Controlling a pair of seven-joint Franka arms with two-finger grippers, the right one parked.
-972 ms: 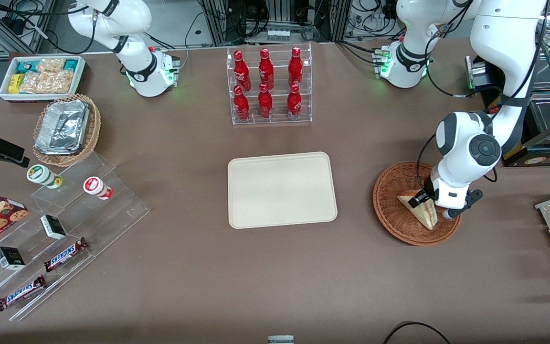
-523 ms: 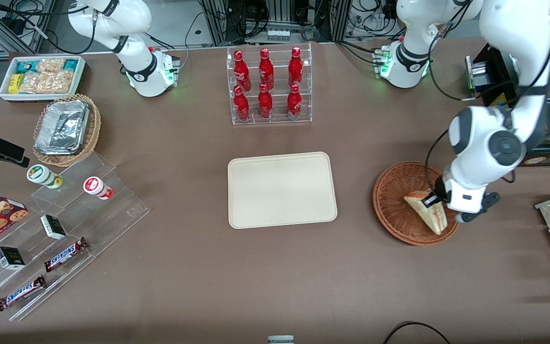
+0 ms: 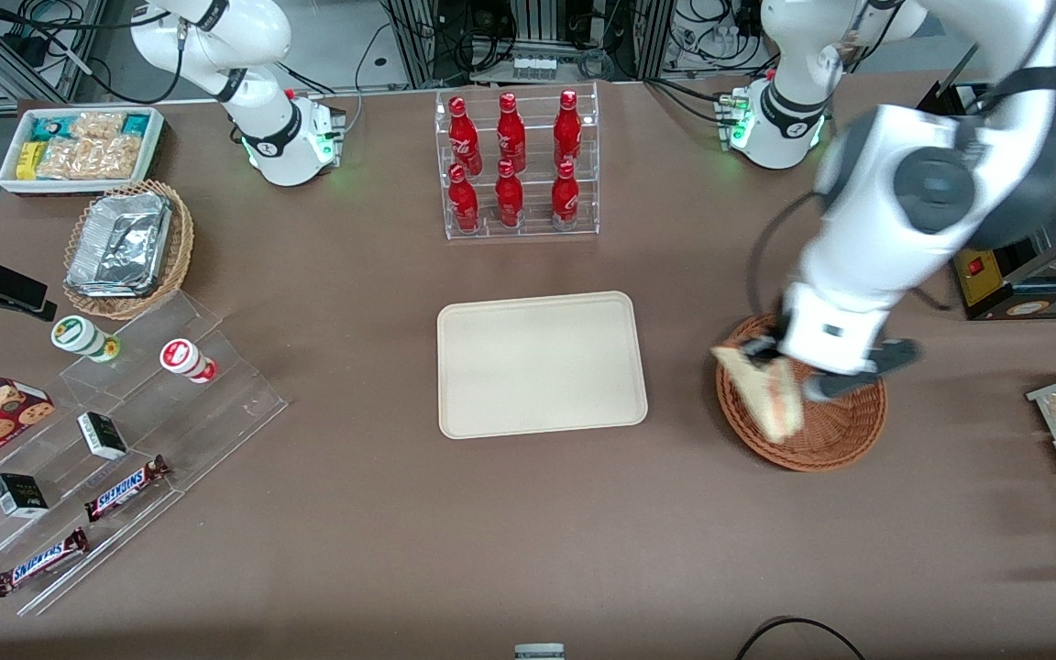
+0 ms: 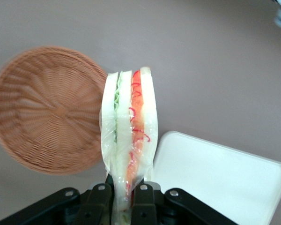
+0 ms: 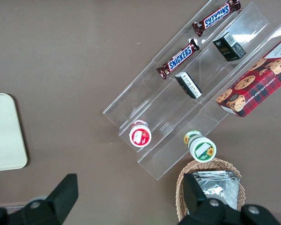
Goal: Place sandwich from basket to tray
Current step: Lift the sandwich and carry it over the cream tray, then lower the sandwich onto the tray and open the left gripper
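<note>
Gripper clamped on sandwich, raised over basket rim, right of frame centre; tray bare, centre.

Broad matte brown tabletop spread beneath the pincer, itself poised at the working arm's end, with grey metal rack framing, tangled black cables and pale floor farther from the front camera, evenly lit.
</note>
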